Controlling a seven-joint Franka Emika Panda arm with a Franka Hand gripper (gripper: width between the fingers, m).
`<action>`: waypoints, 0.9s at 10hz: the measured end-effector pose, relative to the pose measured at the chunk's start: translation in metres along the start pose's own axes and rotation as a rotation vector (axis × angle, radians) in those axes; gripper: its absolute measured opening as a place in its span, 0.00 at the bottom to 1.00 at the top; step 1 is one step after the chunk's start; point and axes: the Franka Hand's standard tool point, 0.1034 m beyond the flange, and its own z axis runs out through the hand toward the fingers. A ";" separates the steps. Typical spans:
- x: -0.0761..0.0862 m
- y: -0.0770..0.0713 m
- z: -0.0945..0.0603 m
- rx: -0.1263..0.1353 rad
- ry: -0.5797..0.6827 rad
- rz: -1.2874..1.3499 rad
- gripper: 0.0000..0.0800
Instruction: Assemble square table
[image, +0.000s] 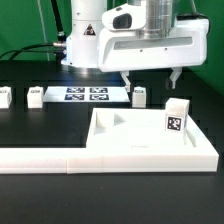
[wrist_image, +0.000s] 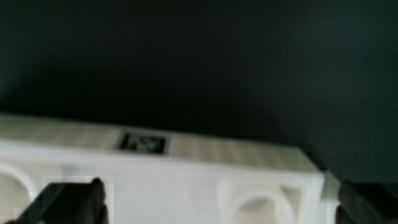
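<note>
The white square tabletop (image: 125, 138) lies at the exterior view's right, with a tagged white block (image: 177, 116) at its right corner. My gripper (image: 152, 80) hangs open above its far side, nothing between the fingers. The wrist view shows the tabletop (wrist_image: 196, 170) under the gripper (wrist_image: 217, 205), with its small tag (wrist_image: 143, 143) and a round hole (wrist_image: 267, 197). The dark fingertips (wrist_image: 71, 203) stand wide apart over it. Short white legs stand behind: one (image: 139, 94) near the gripper, two more (image: 36, 96) (image: 4, 96) at the exterior view's left.
A long white L-shaped rail (image: 45, 156) runs along the table's front and round the tabletop's right side. The marker board (image: 85, 94) lies flat at the back, by the arm's base. Dark tabletop surface (image: 50, 125) lies between the legs and the rail.
</note>
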 end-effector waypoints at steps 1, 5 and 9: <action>-0.011 0.002 0.002 -0.002 -0.006 0.002 0.81; -0.051 -0.006 0.021 -0.018 -0.009 0.005 0.81; -0.072 -0.005 0.029 -0.025 -0.030 -0.003 0.81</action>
